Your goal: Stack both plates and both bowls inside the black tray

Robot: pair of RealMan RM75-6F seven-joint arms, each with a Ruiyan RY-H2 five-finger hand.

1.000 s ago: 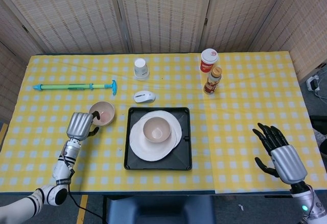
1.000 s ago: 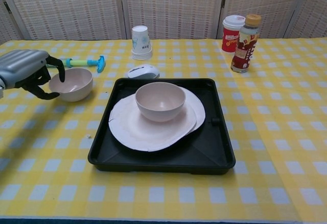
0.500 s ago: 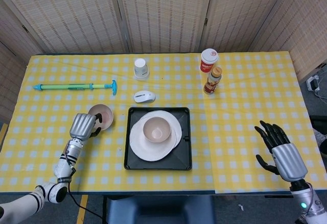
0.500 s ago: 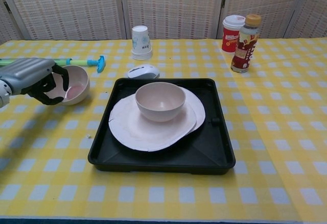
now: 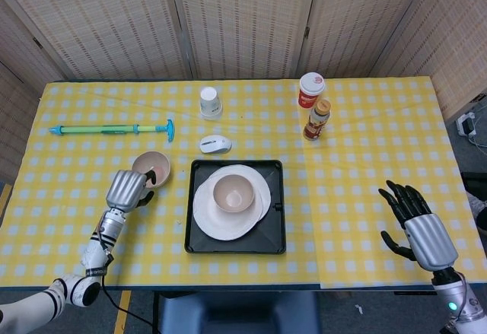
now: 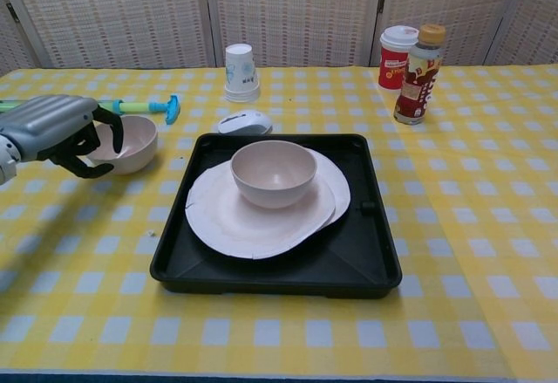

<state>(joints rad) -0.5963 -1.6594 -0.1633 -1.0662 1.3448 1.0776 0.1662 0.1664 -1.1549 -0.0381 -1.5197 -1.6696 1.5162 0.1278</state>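
Nearest the robot, the right hand (image 5: 417, 226) hangs over the near right part of the yellow-and-white checked tablecloth (image 5: 365, 197), its dark fingers spread wide and nothing in them; it shows only in the head view. At the middle sits the square black plastic tray (image 6: 366, 243), holding two overlapping pale round plates (image 6: 248, 217) with a pale pink bowl (image 6: 273, 172) upright on top of them. A strip of bare tray floor shows along the right and near sides. Left of the tray, on the cloth and apart from its left wall, stands the second pale pink bowl (image 6: 129, 143); the silver left hand (image 6: 61, 132) has its dark fingers curled over the bowl's near rim, one hooked inside, gripping it. Just beyond the tray's far edge lies a white computer mouse (image 6: 245, 122), close to the rim. Farther back an upturned white paper cup (image 6: 240, 72) stands in line with the mouse, and a long green-and-blue plastic pump (image 5: 114, 129) lies lengthwise beyond the held bowl. At far right a red-and-white lidded cup (image 6: 397, 56) and a brown drink bottle (image 6: 418, 73) stand side by side. Open cloth lies between the held bowl and the tray.
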